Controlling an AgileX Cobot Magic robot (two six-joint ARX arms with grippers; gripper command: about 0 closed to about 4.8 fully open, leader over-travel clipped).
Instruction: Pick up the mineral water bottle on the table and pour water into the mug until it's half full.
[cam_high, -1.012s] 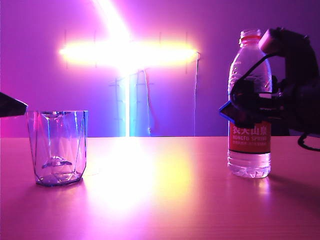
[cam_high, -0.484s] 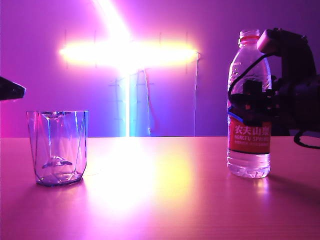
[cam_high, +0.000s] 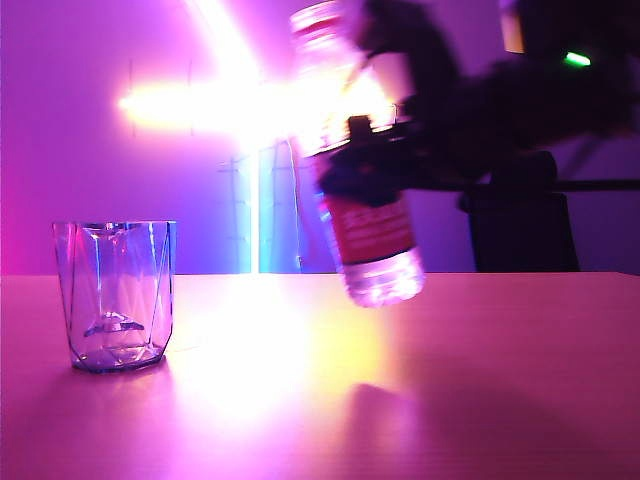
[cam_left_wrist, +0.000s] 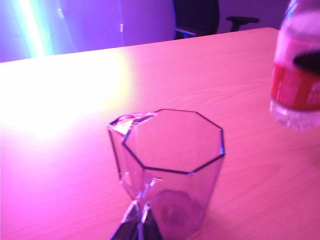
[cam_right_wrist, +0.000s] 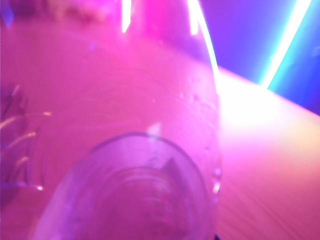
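Observation:
The mineral water bottle (cam_high: 365, 235) hangs tilted above the table (cam_high: 480, 380), near the middle, neck leaning left and base lifted clear. My right gripper (cam_high: 368, 168) is shut on its body just above the red label; water (cam_high: 385, 282) sits in its lower end. The bottle (cam_right_wrist: 150, 165) fills the right wrist view and hides the fingers. The mug (cam_high: 115, 295) stands upright at the left, with no liquid visible in it. In the left wrist view my left gripper (cam_left_wrist: 140, 205) is shut, its tips low beside the mug (cam_left_wrist: 172, 160); whether they touch is unclear. The bottle (cam_left_wrist: 299, 85) shows beyond.
A dark office chair (cam_high: 520, 230) stands behind the table's far edge, also seen as the chair (cam_left_wrist: 196, 17) in the left wrist view. Bright light strips (cam_high: 250, 105) glare on the back wall and wash out the tabletop's middle.
My right gripper closed on the bottle, lifted it off the table and carried it left toward the middle, tilting it. The left arm's tip has left the exterior view's left edge.

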